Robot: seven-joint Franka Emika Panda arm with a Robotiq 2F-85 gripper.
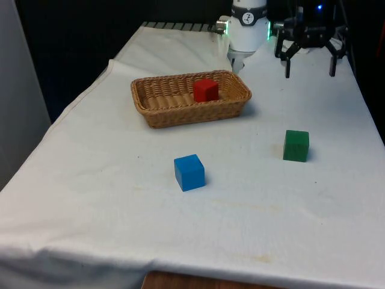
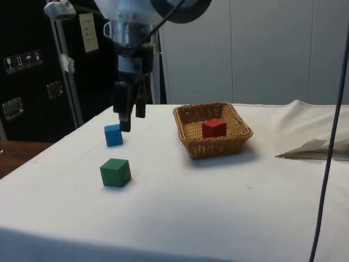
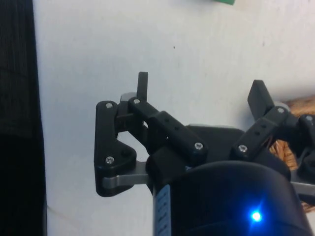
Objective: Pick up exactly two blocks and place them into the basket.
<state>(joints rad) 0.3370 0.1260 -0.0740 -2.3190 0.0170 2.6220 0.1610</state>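
The table (image 1: 90, 198), draped in a white cloth, carries everything in play. A woven wicker basket (image 1: 157, 111) sits toward the far half of it, on the front view's left of centre, and a red block (image 1: 206, 90) rests inside, against the basket's right-hand part in that view. Two blocks lie loose on the cloth: a blue block (image 1: 189, 172) nearer the front edge, well apart from the basket, and a green block (image 1: 296, 146) off to the front view's right. The gripper (image 2: 132, 115) hangs above the cloth at the table's far end, beyond the green block, touching nothing. Its fingers (image 3: 142, 86) are spread wide with bare cloth between them, holding no block.
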